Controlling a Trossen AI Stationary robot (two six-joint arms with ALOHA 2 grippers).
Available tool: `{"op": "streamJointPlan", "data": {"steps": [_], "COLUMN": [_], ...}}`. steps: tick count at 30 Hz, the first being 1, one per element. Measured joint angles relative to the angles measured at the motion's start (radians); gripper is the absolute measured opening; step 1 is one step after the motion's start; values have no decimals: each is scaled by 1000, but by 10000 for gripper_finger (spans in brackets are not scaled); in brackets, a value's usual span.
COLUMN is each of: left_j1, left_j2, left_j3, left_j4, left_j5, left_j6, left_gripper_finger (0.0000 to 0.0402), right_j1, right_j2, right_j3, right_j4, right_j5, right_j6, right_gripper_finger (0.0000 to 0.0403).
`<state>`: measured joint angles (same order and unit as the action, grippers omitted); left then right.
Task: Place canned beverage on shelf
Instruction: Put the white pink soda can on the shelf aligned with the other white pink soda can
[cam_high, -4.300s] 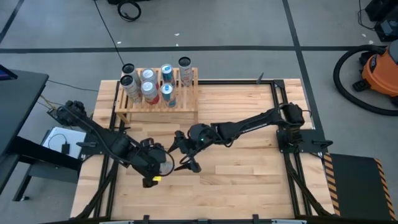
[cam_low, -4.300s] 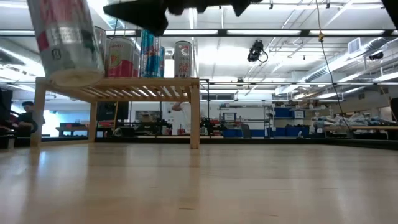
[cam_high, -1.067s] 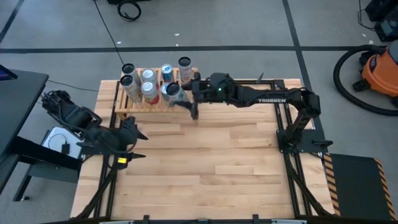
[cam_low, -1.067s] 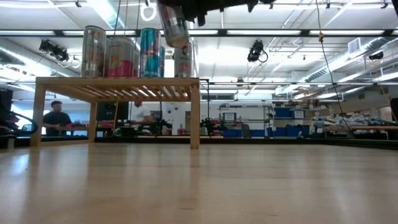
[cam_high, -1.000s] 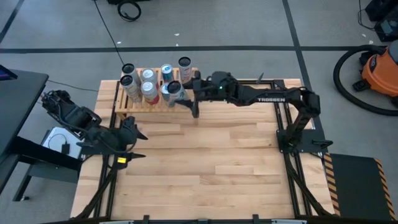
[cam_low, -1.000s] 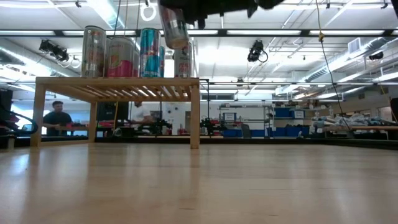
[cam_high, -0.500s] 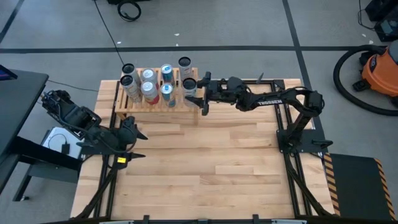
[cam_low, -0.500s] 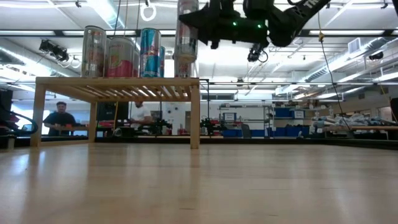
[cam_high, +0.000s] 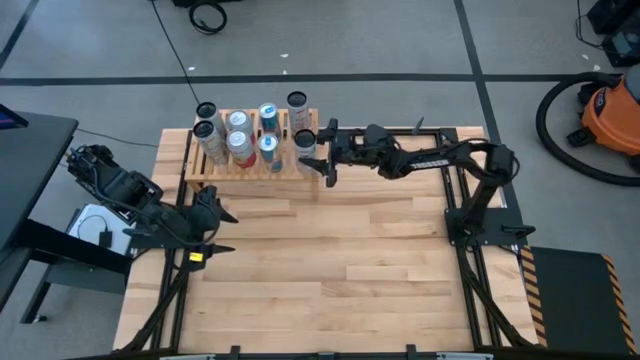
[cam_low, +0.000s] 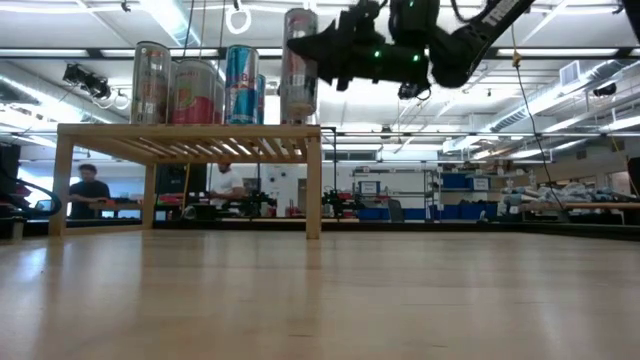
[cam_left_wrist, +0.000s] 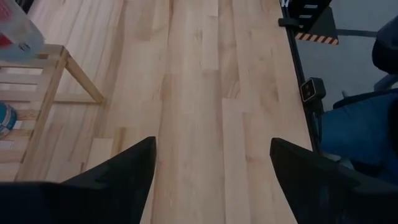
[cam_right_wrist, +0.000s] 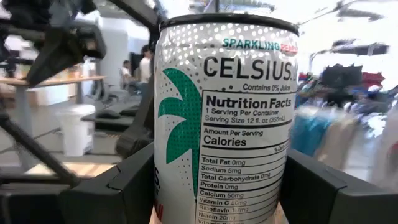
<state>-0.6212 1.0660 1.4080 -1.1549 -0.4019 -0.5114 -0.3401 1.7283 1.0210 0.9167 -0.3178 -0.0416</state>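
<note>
R end effector (cam_high: 312, 152) still clamped on can (cam_low: 299, 62), now upright at shelf (cam_high: 300, 170) 3 o'clock end vs tilted earlier; I just lower/release. L end effector (cam_high: 222, 217) wide, parked 7 o'clock above tabletop (cam_high: 380, 250).

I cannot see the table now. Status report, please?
Right gripper shut on can, upright at shelf right end. Left gripper open, parked above table's left side. Other cans left of it.

A lab: strip lights (cam_low: 480, 52), workbenches (cam_low: 560, 210) (people behind), orange shop vacuum (cam_high: 612, 112).
</note>
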Motion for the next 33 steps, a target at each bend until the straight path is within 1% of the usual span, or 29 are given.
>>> {"op": "streamJointPlan", "data": {"steps": [4,7,9,16,21,26,33], "left_j1": [0,0,0,0,0,0,0], "left_j2": [0,0,0,0,0,0,0], "left_j3": [0,0,0,0,0,0,0], "left_j4": [4,5,5,5,5,5,6], "left_j5": [0,0,0,0,0,1,1], "left_j6": [0,-1,-1,0,0,0,0], "left_gripper_finger": [315,315,315,315,315,316,316], "right_j1": [1,-6,-16,-50,-78,-91,-93], "right_j2": [75,81,79,88,88,88,88], "right_j3": [-3,6,19,27,27,27,27], "right_j4": [83,146,153,88,77,49,42], "right_j5": [-13,-23,-45,-60,-130,-152,-138], "right_j6": [30,35,42,41,41,39,38], "right_gripper_finger": [274,274,274,274,276,283,292]}}
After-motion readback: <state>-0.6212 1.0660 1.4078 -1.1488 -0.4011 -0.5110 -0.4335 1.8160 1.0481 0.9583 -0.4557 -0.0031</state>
